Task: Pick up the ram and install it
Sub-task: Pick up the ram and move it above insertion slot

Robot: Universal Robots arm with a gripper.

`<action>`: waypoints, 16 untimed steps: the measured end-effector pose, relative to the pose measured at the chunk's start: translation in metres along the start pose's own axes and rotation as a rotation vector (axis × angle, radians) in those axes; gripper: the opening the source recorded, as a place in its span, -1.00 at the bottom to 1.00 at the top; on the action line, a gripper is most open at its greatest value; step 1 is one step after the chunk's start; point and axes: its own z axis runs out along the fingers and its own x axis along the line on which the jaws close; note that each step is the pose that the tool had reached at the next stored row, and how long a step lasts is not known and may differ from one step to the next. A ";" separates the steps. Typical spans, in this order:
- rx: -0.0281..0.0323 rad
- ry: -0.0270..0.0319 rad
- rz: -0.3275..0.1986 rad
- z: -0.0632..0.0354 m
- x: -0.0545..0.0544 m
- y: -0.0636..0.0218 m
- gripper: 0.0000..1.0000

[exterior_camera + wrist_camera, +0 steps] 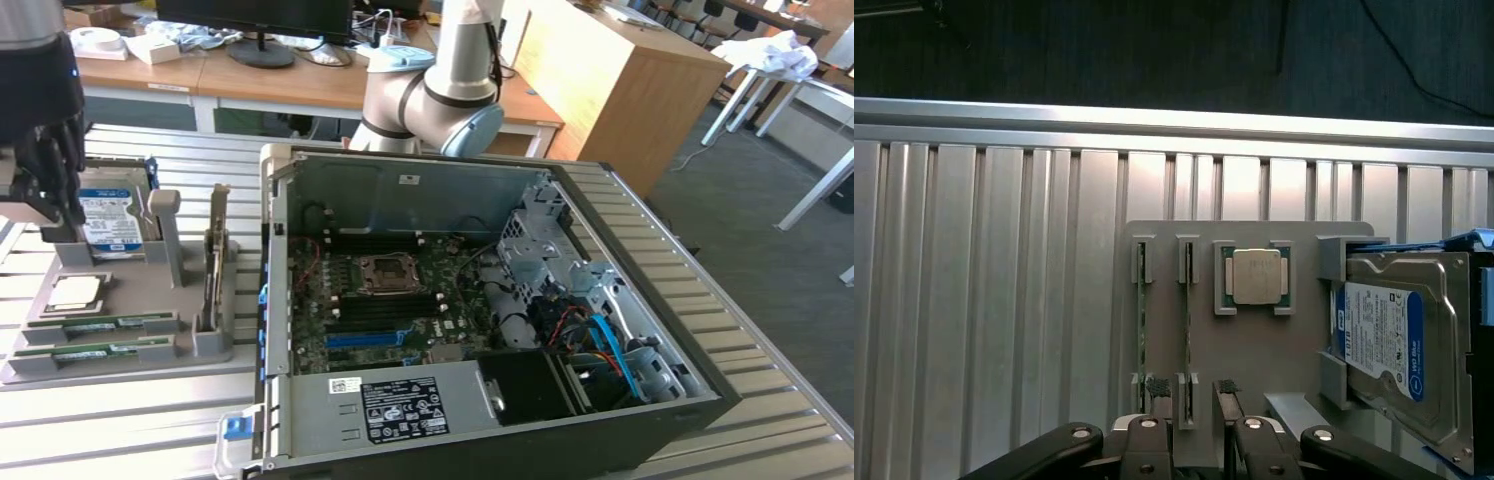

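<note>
Ridged metal table (134, 425) is carrying the holder (120, 372) where the ram (1186, 330) is sitting ungrasped; the claw (1192, 392) is hovering part open above, nothing installed yet.

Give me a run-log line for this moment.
end effector: open, empty, over tray | ram: two sticks in tray slots, none gripped | PC case: open

Silver-grey jointed arm (461, 60), pale blue joint caps (400, 58), black pincer (1192, 390), silver screws (1146, 424)
</note>
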 end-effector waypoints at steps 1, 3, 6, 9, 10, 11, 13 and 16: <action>0.0000 0.0000 0.000 0.0015 0.000 -0.0001 -0.40; 0.0000 0.0000 0.000 0.0044 0.000 -0.0002 -0.40; 0.0001 -0.0001 0.000 0.0085 0.000 -0.0004 -0.40; 0.0001 0.0000 0.000 0.0117 0.000 -0.0005 -0.40; 0.0000 0.0000 0.000 0.0126 0.000 -0.0006 -0.40; 0.0002 -0.0001 0.000 0.0138 0.000 -0.0006 -0.40; 0.0001 0.0000 0.000 0.0157 0.000 -0.0007 -0.40; 0.0000 0.0000 0.000 0.0185 0.000 -0.0008 -0.40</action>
